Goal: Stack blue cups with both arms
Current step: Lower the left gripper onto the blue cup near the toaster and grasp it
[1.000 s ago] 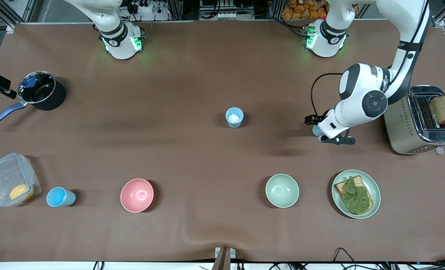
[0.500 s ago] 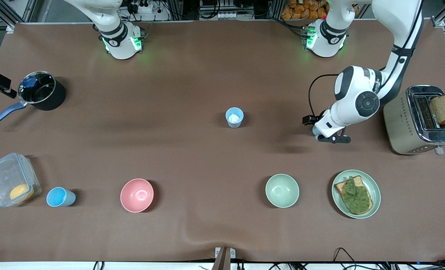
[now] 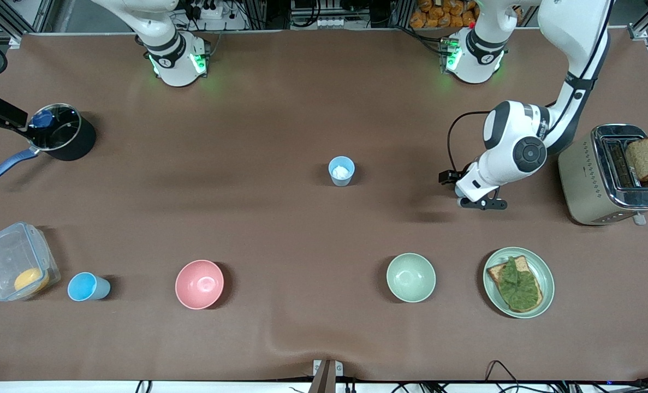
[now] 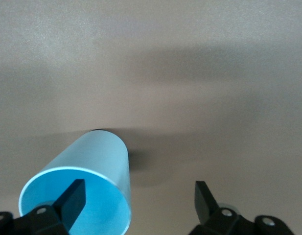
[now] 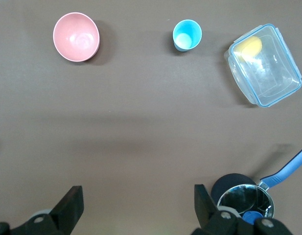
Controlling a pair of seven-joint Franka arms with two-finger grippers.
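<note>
A dull grey-blue cup [image 3: 341, 171] with a white bit inside stands mid-table. A sky-blue cup [image 3: 86, 286] stands near the front camera at the right arm's end, also in the right wrist view [image 5: 187, 35]. Another sky-blue cup [image 4: 84, 191] stands at my left gripper [image 4: 137, 188]. That gripper is open, with one finger inside the cup and the other well outside it. In the front view the left gripper [image 3: 474, 199] is low beside the toaster and hides this cup. My right gripper [image 5: 136, 205] is open and empty, high over the table by the pot.
A black pot [image 3: 61, 139] with a blue handle, a clear lidded container [image 3: 18, 267], a pink bowl [image 3: 199, 284], a pale green bowl [image 3: 411, 277], a plate [image 3: 547, 273] with toast and lettuce, and a toaster [image 3: 613, 174] holding bread [image 3: 644, 158] stand around the table.
The left arm has shifted slightly toward the table's middle, its gripper coming down at the cup. The right hand at the view's edge has moved a little over the pot.
</note>
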